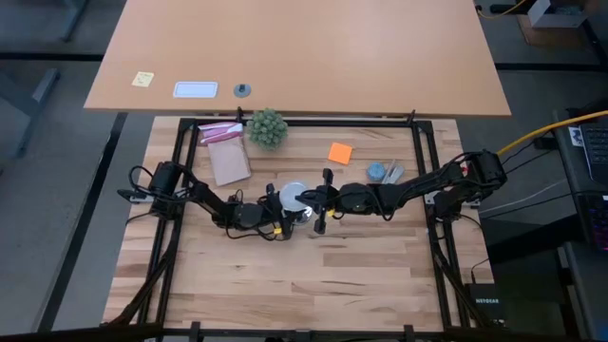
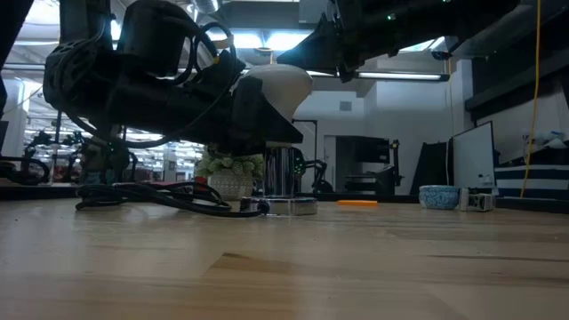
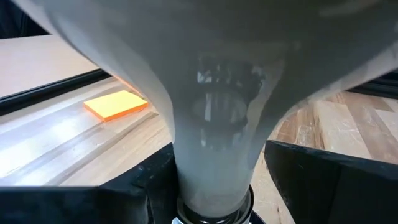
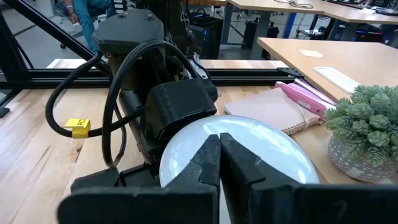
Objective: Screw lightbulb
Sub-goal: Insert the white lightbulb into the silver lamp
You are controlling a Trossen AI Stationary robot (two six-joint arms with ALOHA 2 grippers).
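Observation:
The lightbulb (image 2: 283,84), a frosted white globe, stands upright with its neck (image 3: 211,155) down in the silvery socket (image 2: 283,173) on a round disc (image 2: 289,206) at mid-table. My left gripper (image 3: 217,183) comes in level from the table's left, open, one finger on each side of the bulb's neck. A sliver of table shows between the neck and one finger (image 3: 311,180). My right gripper (image 4: 219,158) is shut. It reaches in from the right, tips over the top of the globe (image 4: 255,140). My left gripper: one finger (image 3: 155,186) lies right against the bulb's neck (image 3: 183,168), just above the socket. Whether it touches the neck I cannot tell. The other finger stands apart. My right gripper: its shut fingertips (image 4: 211,168) sit at the globe's top. Whether they touch it I cannot tell.
A green ball plant in a pot (image 1: 267,127), a notebook with a pink pen (image 1: 228,160), an orange sticky pad (image 1: 340,152) and a small blue bowl (image 1: 377,171) lie behind the bulb. A black cord (image 2: 151,197) trails left. Bare wood lies toward the near edge.

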